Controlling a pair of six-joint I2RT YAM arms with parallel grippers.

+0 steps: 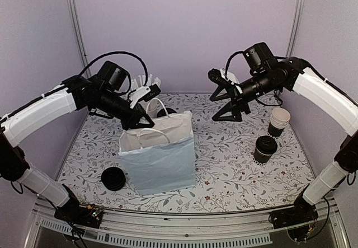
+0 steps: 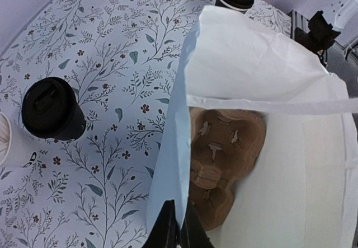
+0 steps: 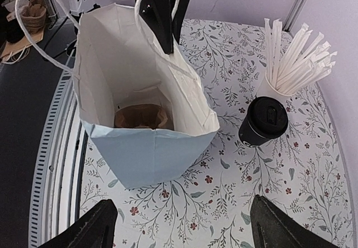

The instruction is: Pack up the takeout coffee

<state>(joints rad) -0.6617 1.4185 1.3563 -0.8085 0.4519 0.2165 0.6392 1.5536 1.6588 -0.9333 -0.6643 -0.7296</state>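
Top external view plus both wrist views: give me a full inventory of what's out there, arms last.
Paper bag with handles: one, light blue outside, white inside, table centre, upright, open.
Brown cardboard cup carrier: one, brown, at the bag's bottom.
Black paper cups with black plastic lids: two, black; one right of the bag, one behind it.
Stack of unlidded black cups: one stack, cream insides, far right.
Pile of loose black lids: one, black, left of the bag.
White wrapped straws in a white cup: one bunch, behind the bag.
Left gripper: shut on the bag's rim.
Right gripper: open, holding nothing.
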